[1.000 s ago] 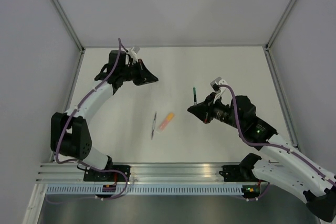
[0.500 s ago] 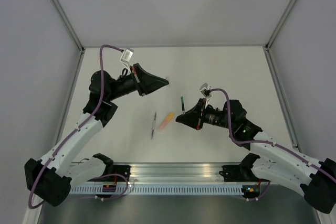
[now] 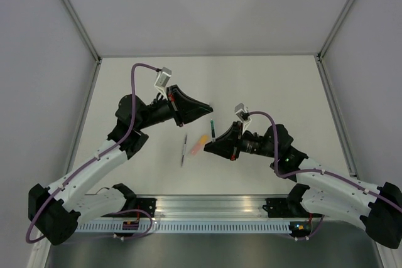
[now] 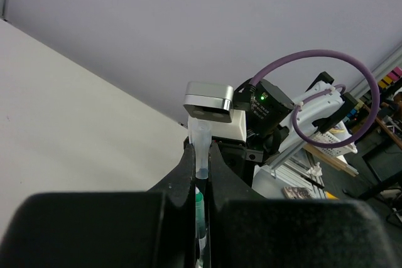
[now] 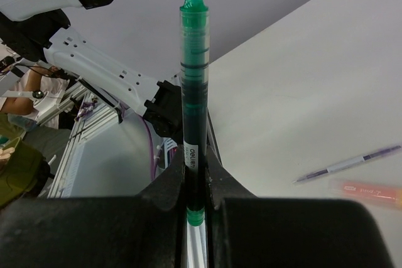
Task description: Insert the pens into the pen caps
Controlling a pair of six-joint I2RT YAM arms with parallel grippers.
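My right gripper (image 5: 195,161) is shut on the dark teal-green pen (image 5: 193,80), which stands out past the fingertips with its pale tip far end. In the top view this pen (image 3: 213,131) points away from the right gripper (image 3: 210,144) toward the left gripper (image 3: 209,112), a short gap apart. My left gripper (image 4: 201,158) is shut on a small translucent pen cap (image 4: 201,149) with a green part behind it between the fingers. The thin grey-white pen (image 3: 184,149) and the orange pen (image 3: 200,145) lie on the table left of the right gripper.
The thin pen (image 5: 348,164) and orange pen (image 5: 367,191) show at the right of the right wrist view. The left arm's wrist camera (image 4: 210,101) faces the right gripper closely. White walls close the table at back and sides.
Both arms have swung toward the middle. The left gripper moved right and nearer, the right gripper moved left with the green pen, and the gap between them has shrunk.
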